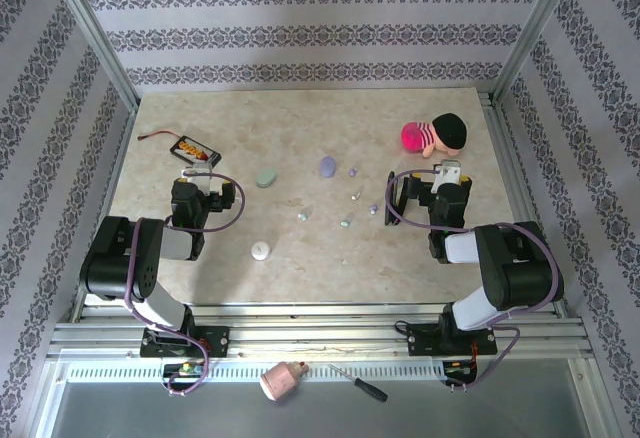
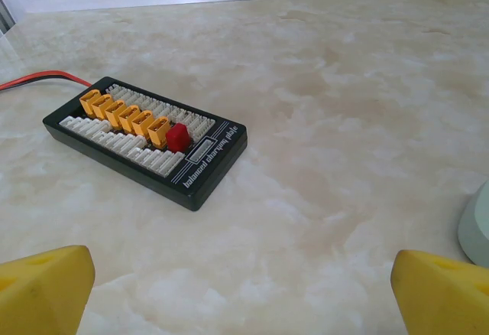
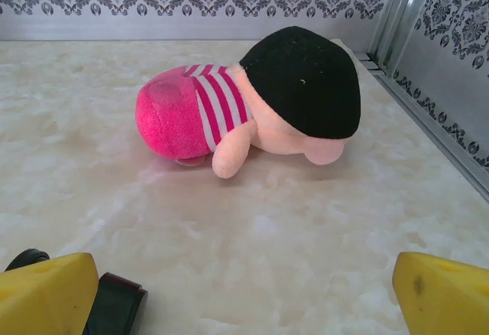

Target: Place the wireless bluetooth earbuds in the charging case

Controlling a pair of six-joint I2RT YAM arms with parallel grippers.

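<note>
**Left gripper** (image 1: 203, 186): jaws fully apart, nothing between them. In its wrist view the yellow fingertip pads (image 2: 46, 289) sit at the two lower corners with bare bench (image 2: 328, 121) between them. The gripper points at the far edge in the far-left quarter of the bench. Ahead of it the black charging board (image 2: 145, 140) lies near the far-left corner, with a red wire (image 2: 38, 81) running off it. The mint-green case (image 1: 265, 178) lies just to the gripper's right.

**Right gripper** (image 1: 438, 186): jaws fully apart, empty. It points at the plush toy (image 3: 252, 105), which lies on its side near the far-right corner.

**Earbuds**: five buds lie loose on the bench between the two grippers, right of centre.
- Lilac bud (image 1: 352, 170): just beside the lilac case (image 1: 327, 165).
- Whitish bud (image 1: 355, 196): nearer the near edge than the lilac bud.
- Second lilac bud (image 1: 373, 208): closest to the right gripper.
- Mint bud (image 1: 345, 224) and second mint bud (image 1: 303, 215): nearer the bench centre.

The white case (image 1: 261, 250) lies left of centre, toward the near edge. Whether any case lid is open cannot be told.
</note>
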